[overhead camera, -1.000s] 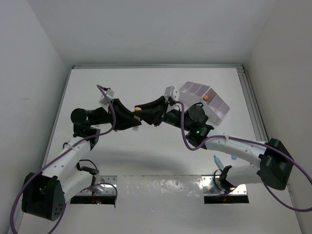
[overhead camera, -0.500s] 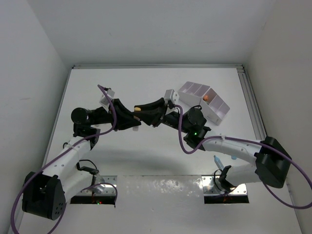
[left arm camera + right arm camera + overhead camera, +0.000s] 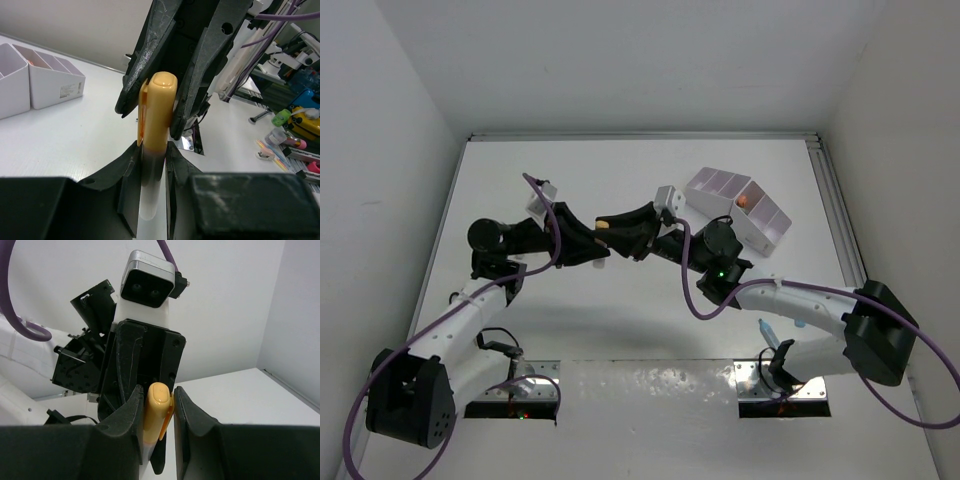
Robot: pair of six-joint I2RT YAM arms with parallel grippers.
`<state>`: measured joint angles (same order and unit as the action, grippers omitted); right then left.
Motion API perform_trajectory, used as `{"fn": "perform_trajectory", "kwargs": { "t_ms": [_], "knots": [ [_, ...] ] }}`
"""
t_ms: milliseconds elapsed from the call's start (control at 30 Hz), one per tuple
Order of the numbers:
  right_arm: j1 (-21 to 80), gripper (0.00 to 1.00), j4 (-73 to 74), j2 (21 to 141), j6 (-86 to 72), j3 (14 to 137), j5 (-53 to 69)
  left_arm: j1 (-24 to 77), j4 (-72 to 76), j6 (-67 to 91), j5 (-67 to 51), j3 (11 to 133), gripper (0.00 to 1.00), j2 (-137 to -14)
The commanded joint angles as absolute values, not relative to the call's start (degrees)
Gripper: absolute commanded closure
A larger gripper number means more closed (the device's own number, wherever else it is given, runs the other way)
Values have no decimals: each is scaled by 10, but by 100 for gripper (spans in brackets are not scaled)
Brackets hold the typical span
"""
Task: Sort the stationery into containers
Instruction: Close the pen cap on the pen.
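Sorting is judged to be at an early stage. In the top view only one small orange item (image 3: 745, 200), too small to identify, is seen in a compartment of the white desk organiser (image 3: 715, 183), which stands on the table (image 3: 620, 180) at the far right. The left arm (image 3: 470, 310) and the right arm (image 3: 800, 300) are both extended inward over the middle of the table, wrists facing each other, in what is taken to be a handover. An orange-capped marker (image 3: 156, 115) is held between them in mid-air, apart from the organiser and not yet delivered. The left jaws are closed to a narrow gap on the marker's pale barrel. The right jaws are closed about as narrowly on its cap end. Which pair carries the load cannot be told. A blue-capped bottle (image 3: 763, 328) lies unsorted near the base of the right arm. Delivery of the marker and of the bottle is left to be done.
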<state>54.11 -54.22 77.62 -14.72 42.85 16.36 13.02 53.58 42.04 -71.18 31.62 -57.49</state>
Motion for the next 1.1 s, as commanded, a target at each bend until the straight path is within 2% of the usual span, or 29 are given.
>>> {"fn": "perform_trajectory", "kwargs": {
  "t_ms": [0,367,533,600,633,700,733,767,867,1067],
  "knots": [
    [563,100,-159,858,-98,343,280,127,675,451,-525,422,100,-552],
    [563,100,-125,851,-70,340,258,127,677,447,-533,423,100,-551],
    [560,100,-111,813,-76,404,231,128,657,419,-560,400,100,-544],
    [560,89,-72,811,-68,465,229,129,629,403,-565,384,100,-537],
    [560,78,-41,813,-66,508,226,130,603,384,-567,377,100,-534],
    [560,66,-25,811,-65,538,228,131,585,369,-568,370,100,-529],
    [560,56,-28,804,-66,548,235,132,581,364,-575,367,100,-526],
    [560,52,-35,799,-68,561,241,132,576,357,-578,362,100,-523],
    [559,44,-64,772,-80,570,252,132,554,343,-584,360,100,-519],
    [558,37,-89,697,-86,563,256,132,538,332,-590,353,100,-514]
  ]
}}
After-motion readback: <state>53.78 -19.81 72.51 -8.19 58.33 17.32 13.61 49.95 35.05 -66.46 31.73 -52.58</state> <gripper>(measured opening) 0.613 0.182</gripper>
